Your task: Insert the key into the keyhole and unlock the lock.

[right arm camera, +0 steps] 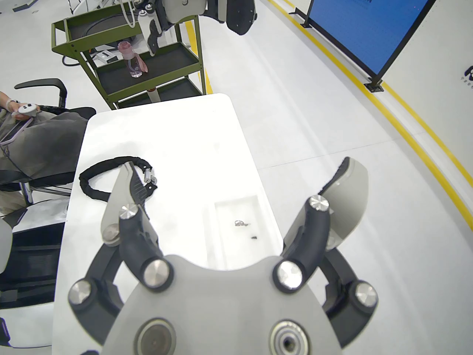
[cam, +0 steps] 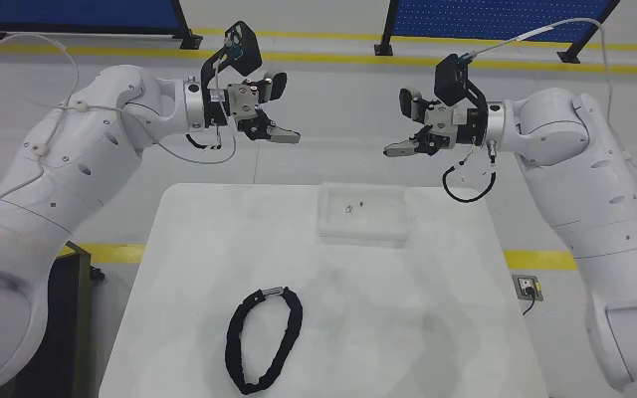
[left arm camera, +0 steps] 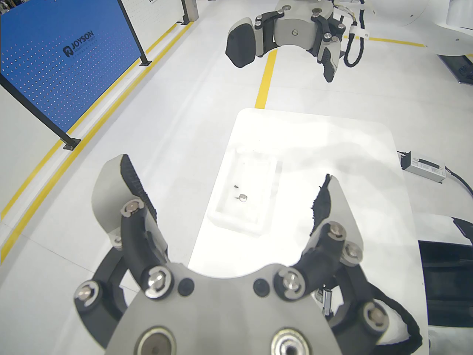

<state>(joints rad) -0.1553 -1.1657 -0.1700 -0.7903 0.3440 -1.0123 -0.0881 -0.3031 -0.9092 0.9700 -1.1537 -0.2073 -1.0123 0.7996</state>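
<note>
1. Here, the left gripper (cam: 282,109) hangs high by the far left corner of the white table (cam: 448,318), fingers apart, empty.
2. The chain lock (cam: 261,338) lies looped near the front, long axis front-to-back, metal end (cam: 271,293) farthest.
3. The key (cam: 348,208) lies in the clear tray (cam: 363,237); its direction is unreadable.
4. The right gripper (cam: 398,124) hangs opposite, fingers apart, empty.
5. Yellow floor lines (cam: 318,57) and blue panels (cam: 498,18) lie behind.

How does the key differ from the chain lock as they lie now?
The key is tiny; the chain lock is a large black loop. The key lies in the clear tray; the chain lock lies on the bare table, toward the near edge. Both lie unheld.
</note>
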